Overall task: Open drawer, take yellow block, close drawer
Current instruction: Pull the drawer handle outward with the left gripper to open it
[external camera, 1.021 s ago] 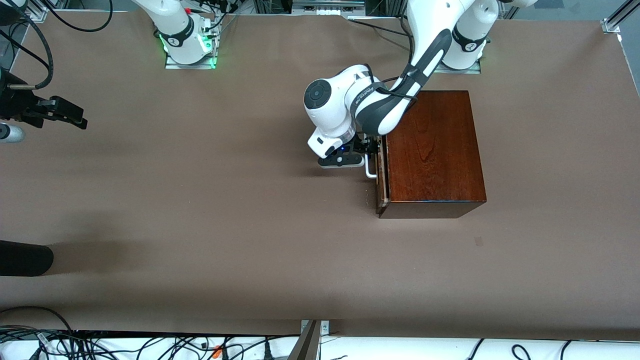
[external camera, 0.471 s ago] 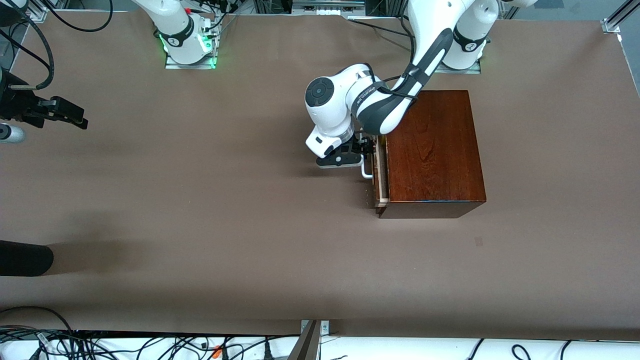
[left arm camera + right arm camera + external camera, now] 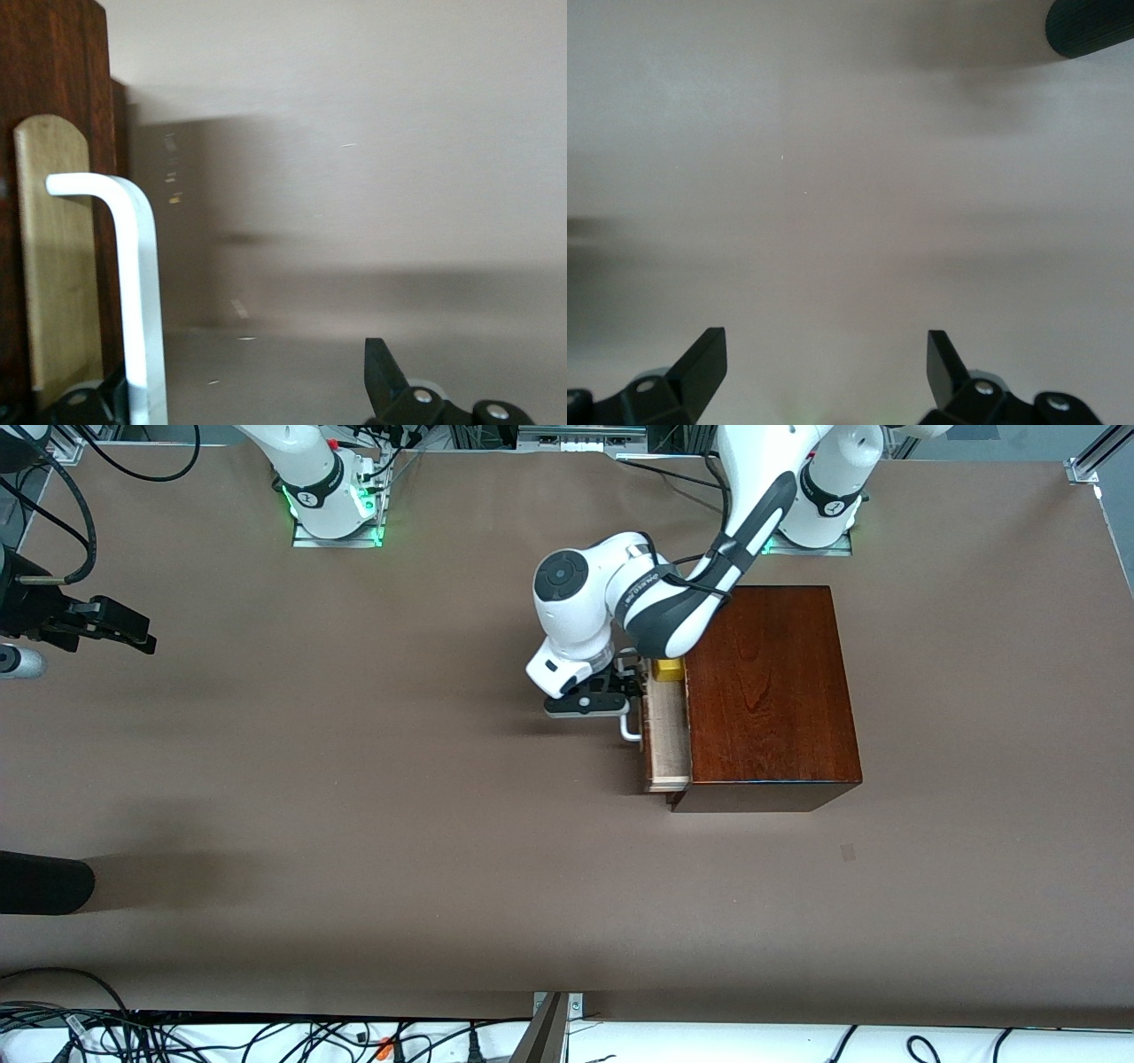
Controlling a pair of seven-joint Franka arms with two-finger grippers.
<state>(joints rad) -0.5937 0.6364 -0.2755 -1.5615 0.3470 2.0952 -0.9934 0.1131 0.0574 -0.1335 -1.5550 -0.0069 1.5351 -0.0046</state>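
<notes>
Drawer partly out, handle between left gripper's spread fingers, yellow block inside, right gripper open, waiting over desk

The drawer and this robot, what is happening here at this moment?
The left gripper is at the white handle of the drawer, which stands partly open out of the dark wooden box. The yellow block shows inside the drawer. The right gripper waits, open, over the right arm's end of the table.
</notes>
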